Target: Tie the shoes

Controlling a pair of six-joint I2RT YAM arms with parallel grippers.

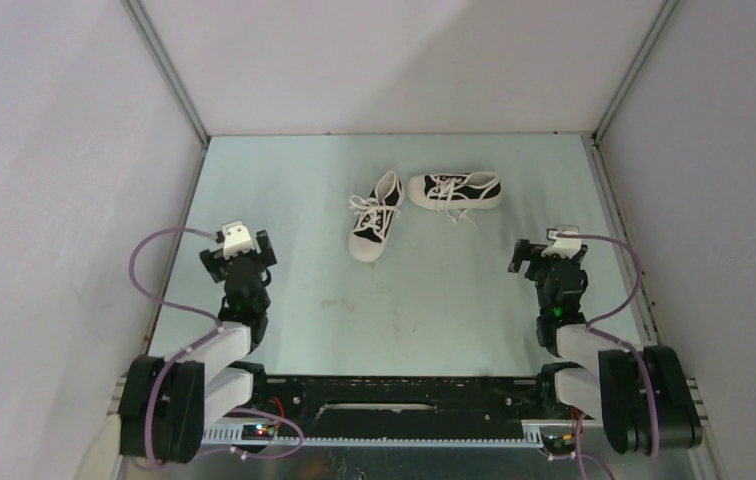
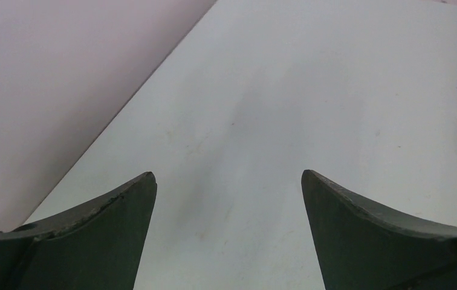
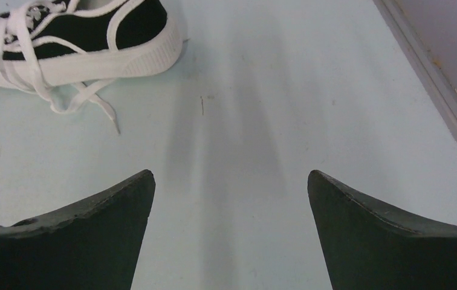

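Shoes [image 1: 375, 218] by the table's [image 1: 434, 310] far edge; left gripper [image 1: 239, 255] and right gripper [image 1: 547, 258] wide open, empty.
Only the right wrist view shows one shoe [image 3: 93, 30] and its loose lace [image 3: 87, 104].

The shoes [image 1: 455, 190] were black with white toe caps, soles and laces, the worktop [image 1: 434, 300] pale mint-blue, the walls [image 1: 54, 150] pale lilac-grey, the arms [image 1: 244, 290] black with white links, the cables [image 1: 135, 262] purple, and the left claw [image 2: 228, 175] and right claw [image 3: 231, 175] dark charcoal.
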